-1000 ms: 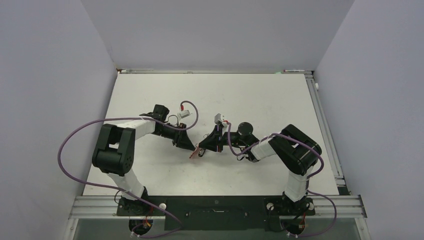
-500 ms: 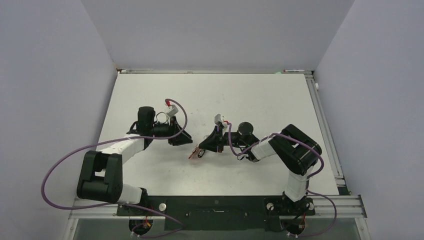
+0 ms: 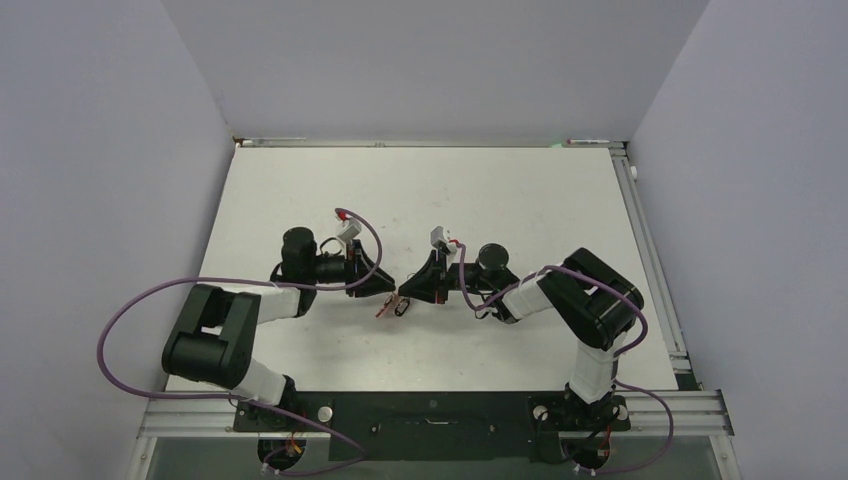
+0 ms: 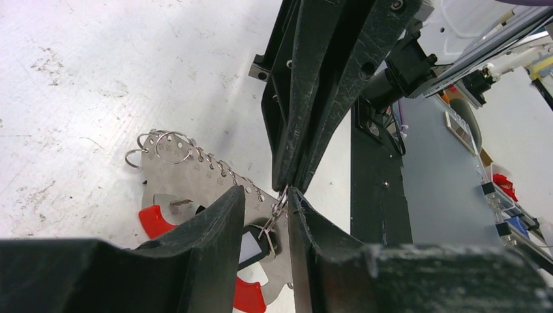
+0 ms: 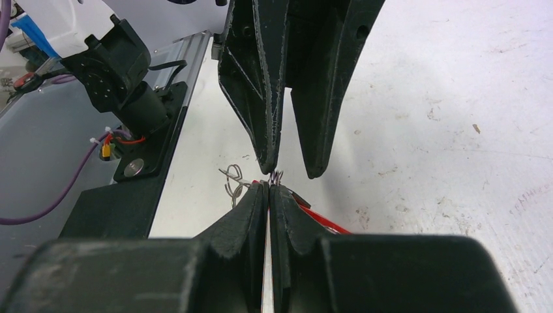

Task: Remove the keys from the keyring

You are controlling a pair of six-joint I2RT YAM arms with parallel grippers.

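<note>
Right gripper (image 5: 269, 187) is pinched shut on a wire loop of the keyring (image 4: 195, 186), which hangs above the table (image 3: 520, 200) between both arms. Left gripper (image 4: 264, 195), jaws part open, straddles that same loop, tip to tip with the right; half a second ago it stood farther left.

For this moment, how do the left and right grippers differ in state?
The left gripper has its jaws apart, while the right gripper has its jaws pressed together. The right gripper pinches a wire link of the keyring at its tips. The left gripper only straddles that link, without visibly clamping it. Shared: the two point tip to tip at the same spot.
</note>
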